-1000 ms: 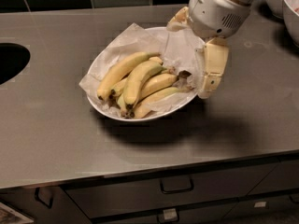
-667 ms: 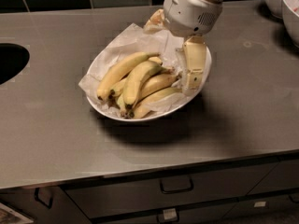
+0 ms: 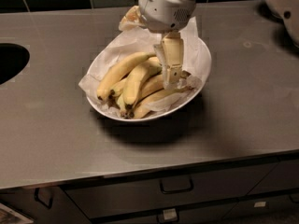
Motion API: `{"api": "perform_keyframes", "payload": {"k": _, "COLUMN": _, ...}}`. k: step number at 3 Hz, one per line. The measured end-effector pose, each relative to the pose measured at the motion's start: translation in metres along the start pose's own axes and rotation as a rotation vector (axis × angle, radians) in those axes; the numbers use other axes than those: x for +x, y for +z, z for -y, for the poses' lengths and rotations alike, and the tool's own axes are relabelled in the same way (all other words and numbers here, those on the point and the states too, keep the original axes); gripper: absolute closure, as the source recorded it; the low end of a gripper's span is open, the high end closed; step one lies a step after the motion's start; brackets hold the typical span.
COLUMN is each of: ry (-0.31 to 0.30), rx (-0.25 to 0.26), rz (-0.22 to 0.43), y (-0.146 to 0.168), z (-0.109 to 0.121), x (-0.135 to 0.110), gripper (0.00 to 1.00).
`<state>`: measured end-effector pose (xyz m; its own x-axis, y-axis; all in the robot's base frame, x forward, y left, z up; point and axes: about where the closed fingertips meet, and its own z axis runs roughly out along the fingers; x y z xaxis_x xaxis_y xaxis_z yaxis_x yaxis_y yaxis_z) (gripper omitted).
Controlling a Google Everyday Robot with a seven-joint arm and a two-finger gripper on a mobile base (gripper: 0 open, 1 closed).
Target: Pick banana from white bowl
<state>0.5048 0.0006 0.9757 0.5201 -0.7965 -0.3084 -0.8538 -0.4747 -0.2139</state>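
The white bowl (image 3: 202,73) sits mid-counter, lined with crumpled white paper, and holds several yellow bananas. The banana (image 3: 137,80), plump, curved, with a dark tip, lies in the middle of the bunch. A longer, paler banana (image 3: 119,71) lies to its left, and thinner ones lie lower right. My gripper (image 3: 172,84) hangs from the white arm housing (image 3: 166,6) and points down into the bowl. It is over the right-hand ends of the bananas, just right of the banana's upper end. Its lower end is in plain view in front of the fruit and paper.
A dark round opening (image 3: 9,62) cuts the grey counter at far left. Part of my other white arm (image 3: 285,6) shows at top right. A dark tiled wall runs behind. The counter's front edge (image 3: 149,169) has drawers below it.
The arm has moved left, from beside the bowl's right rim to over the bowl. The gripper is now over the right ends of the bananas. The bananas have not shifted.
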Motion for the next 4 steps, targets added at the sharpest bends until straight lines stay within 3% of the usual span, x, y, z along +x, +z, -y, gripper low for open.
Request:
{"api": "perform_keyframes", "payload": {"k": 2, "ry": 0.002, "rx": 0.023, "rz": 0.003, "y": 0.001, "z": 0.007, "x": -0.002, "gripper": 0.39}}
{"api": "perform_keyframes", "payload": {"k": 3, "ry": -0.001, "rx": 0.017, "rz": 0.007, "y": 0.001, "z": 0.010, "x": -0.004, "gripper": 0.43}}
{"api": "perform_keyframes", "payload": {"k": 4, "ry": -0.029, "rx": -0.027, "rz": 0.053, "y": 0.007, "z": 0.014, "x": -0.009, "gripper": 0.42}}
